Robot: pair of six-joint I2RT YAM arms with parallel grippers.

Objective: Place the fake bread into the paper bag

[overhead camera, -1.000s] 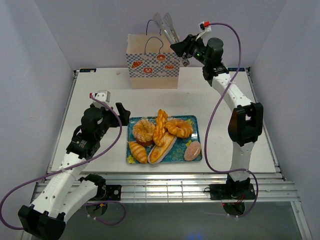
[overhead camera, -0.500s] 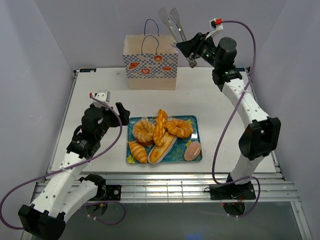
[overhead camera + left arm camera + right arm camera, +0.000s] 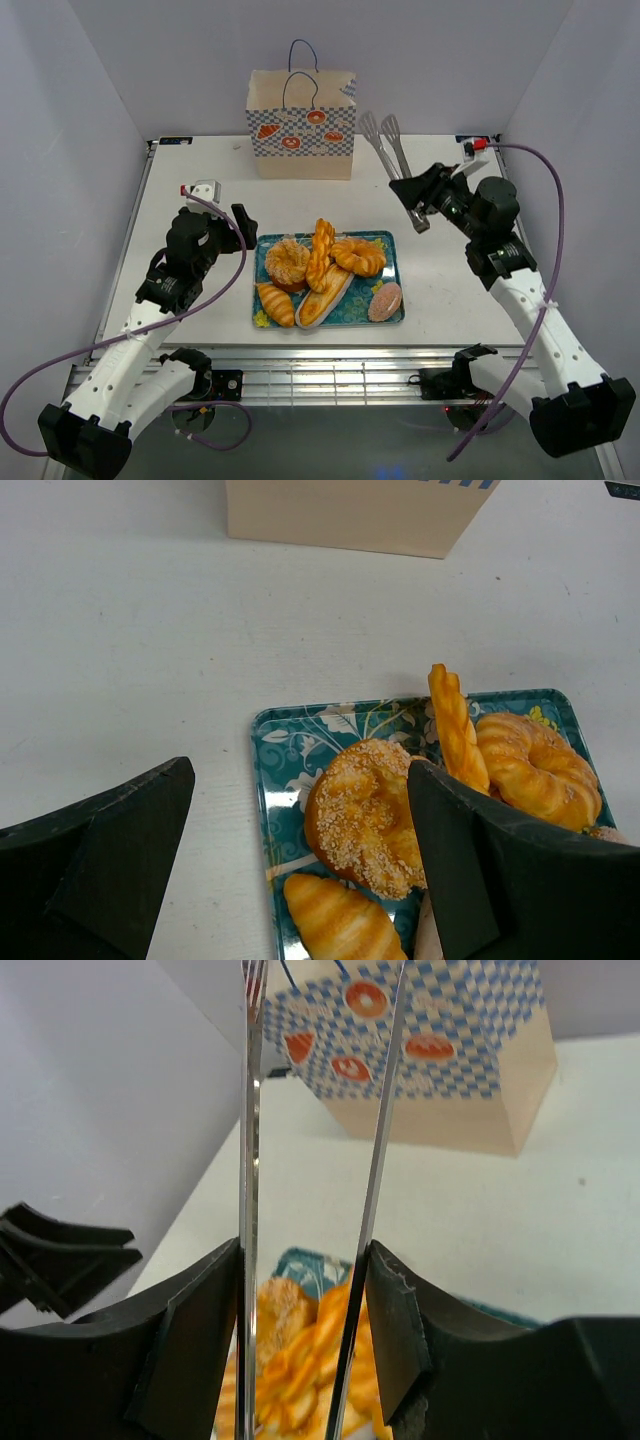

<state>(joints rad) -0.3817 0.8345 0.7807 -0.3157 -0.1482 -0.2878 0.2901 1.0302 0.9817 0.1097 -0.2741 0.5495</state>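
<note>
The right gripper (image 3: 414,197) is clamped on the metal tongs (image 3: 388,145), whose tips are empty. The left gripper (image 3: 300,865) hangs spread near the tray (image 3: 262,246). The visible fake bread (image 3: 325,265) all lies on that tray, well apart from the paper bag (image 3: 300,120) — whose inside is hidden — so most loading seemingly remains.

The right claw (image 3: 413,196) carried tongs (image 3: 391,158) away from bag (image 3: 300,140).

bright, even light from above, soft faint shadows
top view sharp; right wrist view blurs the fake bread (image 3: 292,1380), the tongs (image 3: 250,1160) glint, the table (image 3: 200,175) looks near white.
</note>
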